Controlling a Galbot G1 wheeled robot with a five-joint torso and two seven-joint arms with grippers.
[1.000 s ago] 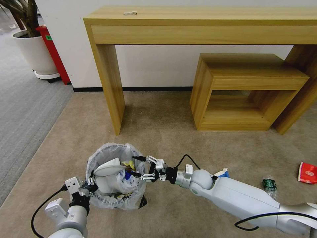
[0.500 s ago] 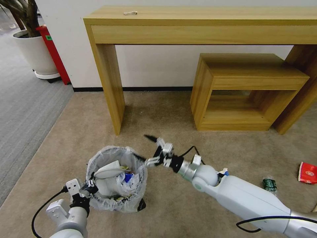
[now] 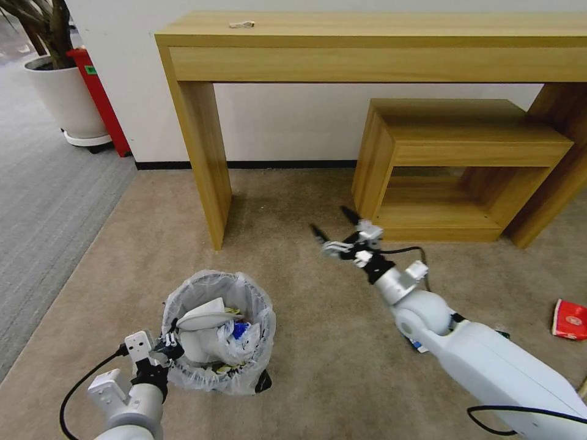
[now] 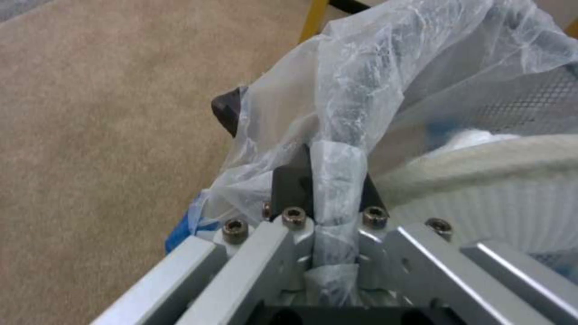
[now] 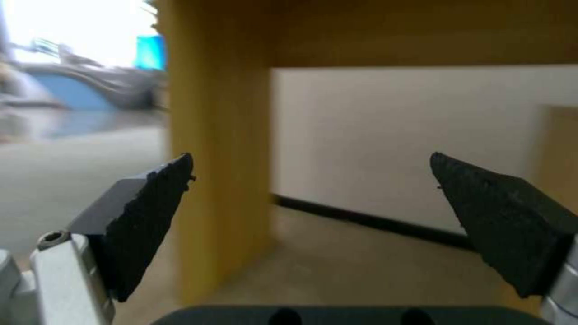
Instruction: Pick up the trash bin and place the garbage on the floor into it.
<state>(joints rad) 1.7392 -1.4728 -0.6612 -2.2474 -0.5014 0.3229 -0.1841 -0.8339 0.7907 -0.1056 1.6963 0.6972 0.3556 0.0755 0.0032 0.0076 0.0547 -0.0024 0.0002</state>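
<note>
Trash bin on the floor, already stuffed (slipper on top). Left gripper clamped on its bagged rim. Right gripper raised, spread wide, empty. Red wrapper lies well apart. Risk: thin liner slips, tipping the bin.

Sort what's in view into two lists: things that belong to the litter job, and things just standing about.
Job:
- trash bin, rim pinched by the left end effector, white slipper inside
- right end effector, open and empty, above the floor
- red wrapper on the carpet, not yet binned

Standing about:
- wooden desk
- low wooden shelf
- potted plant
</note>
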